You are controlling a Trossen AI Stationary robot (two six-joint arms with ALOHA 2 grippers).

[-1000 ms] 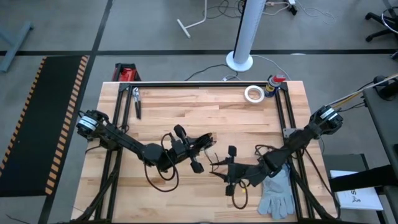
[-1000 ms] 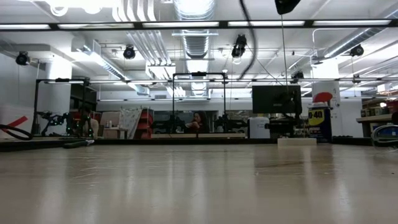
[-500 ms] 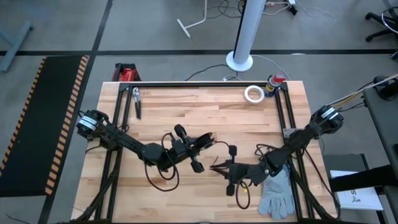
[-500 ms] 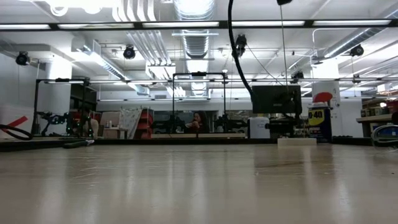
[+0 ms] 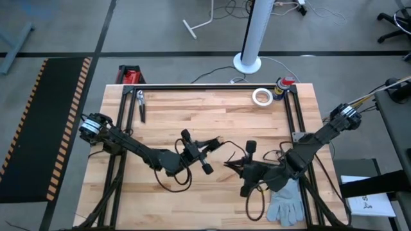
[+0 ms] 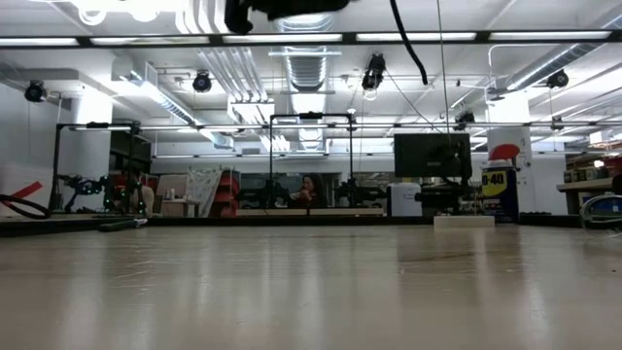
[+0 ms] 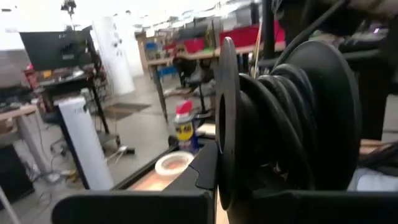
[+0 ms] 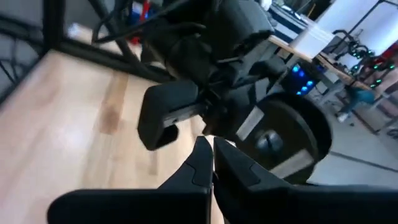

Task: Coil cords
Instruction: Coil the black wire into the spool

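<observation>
Near the middle of the high view the left hand (image 5: 204, 153) and right hand (image 5: 239, 168) face each other just apart above the counter (image 5: 212, 112), probably to wind the cord (image 5: 226, 157) onto the spool. The thin black cord seems strung across that gap, its long axis roughly left-right. Right fingers look pinched together on it; the left hand's state I cannot tell.

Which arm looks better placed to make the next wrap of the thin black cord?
Probably the right. The right gripper has its fingers shut together right at the cord mid-table, so it seems able to lead the strand. The left gripper sits just across from it.
</observation>
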